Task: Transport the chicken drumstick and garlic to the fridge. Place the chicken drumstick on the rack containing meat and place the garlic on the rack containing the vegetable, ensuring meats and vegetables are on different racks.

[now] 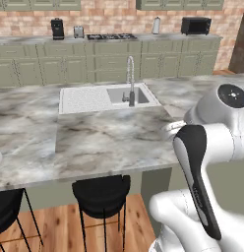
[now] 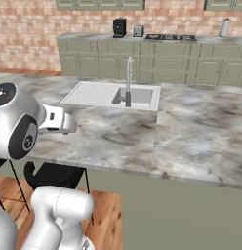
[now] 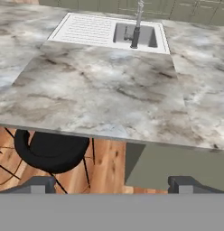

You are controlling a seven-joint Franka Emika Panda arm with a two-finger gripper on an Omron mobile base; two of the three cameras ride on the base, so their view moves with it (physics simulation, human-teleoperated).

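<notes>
Nearest the base, the white arm [image 1: 202, 147] rises folded, its dark-padded link slanting down in the left base view. Its hand [image 3: 112, 184] is carried short of the counter edge, looking across the counter [image 3: 105, 94] toward the sink. Both fingertips [image 3: 41, 184] stand far apart at the bottom corners of the hand view, with nothing between them.

Below the counter edge, a black stool [image 3: 53, 151] stands on the wood floor [image 3: 109, 164], beside a grey-green panel [image 3: 172, 167] of the counter's underside. A second stool [image 1: 7, 209] stands left of it in the left base view.

Beyond the edge, the marble counter runs bare up to the sink [image 1: 106, 97], which has a ribbed drainboard on its left and a tall faucet [image 1: 130, 78] at its basin.

Behind the sink, a far counter against the brick wall [image 2: 25, 29] carries a coffee machine [image 1: 57, 28], toaster [image 1: 78, 32], cooktop [image 1: 111, 36] and microwave [image 1: 195, 25].
</notes>
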